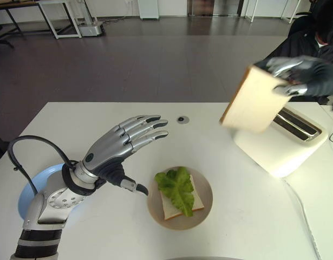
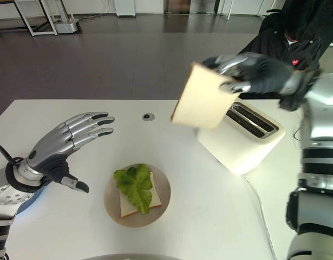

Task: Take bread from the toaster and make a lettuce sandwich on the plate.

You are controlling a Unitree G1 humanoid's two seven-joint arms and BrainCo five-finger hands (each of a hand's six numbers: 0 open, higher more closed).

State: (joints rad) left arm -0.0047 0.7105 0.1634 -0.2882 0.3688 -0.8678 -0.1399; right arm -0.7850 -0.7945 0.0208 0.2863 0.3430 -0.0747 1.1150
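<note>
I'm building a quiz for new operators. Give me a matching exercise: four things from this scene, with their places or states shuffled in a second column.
Things:
1 left hand
2 right hand
3 lettuce
4 toaster

States:
a lying on the lower bread on the plate
b gripping a raised slice
c standing on the table, robot's right
d open, holding nothing

Pairs: 1-d; 2-b; 3-a; 4-c
</note>
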